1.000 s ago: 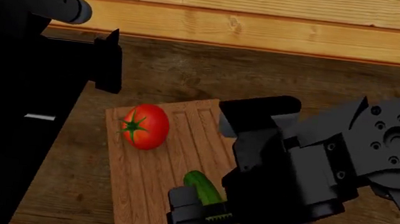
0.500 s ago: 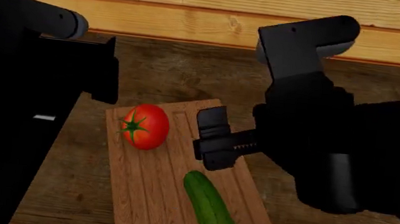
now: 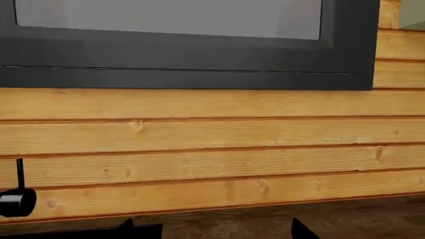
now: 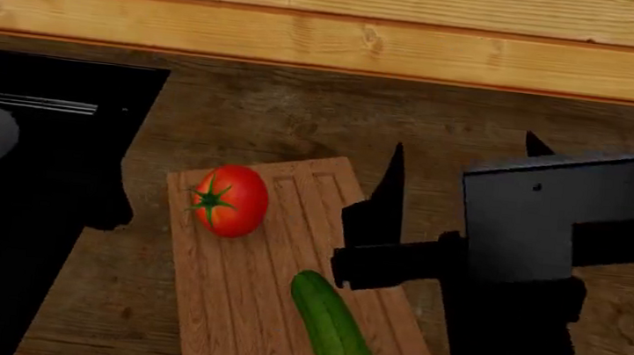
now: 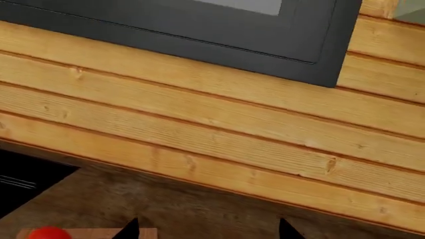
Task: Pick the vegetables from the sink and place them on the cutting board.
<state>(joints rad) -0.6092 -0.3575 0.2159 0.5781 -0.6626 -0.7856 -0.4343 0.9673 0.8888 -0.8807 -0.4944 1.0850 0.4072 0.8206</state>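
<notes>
Your right end effector (image 4: 459,170) hangs spread wide and empty just to the right of the grooved reddish-brown cutting board (image 4: 244,311). On it lie the round red tomato (image 4: 229,200) and long dark-green cucumber (image 4: 335,334). Left end effector (image 3: 211,230) also open.

Bench (image 4: 289,108): we are seeing a dark, rough-grained wooden surface running up to a wall of light horizontal planks.

Sink (image 4: 56,79): we are noting a glossy black basin sitting in the bench at the robot's left, its corner reaching toward the wall.

Cutting board (image 4: 267,314): we are logging a light reddish-brown grooved board lying flat on the bench just beside the sink, angled slightly, running from mid-bench toward the robot. It is carrying a tomato (image 4: 229,200) at its far end and a cucumber (image 4: 335,338) lying lengthwise nearer the robot, the two apart. In the right wrist view we are catching the board's edge and the tomato (image 5: 48,233).
</notes>
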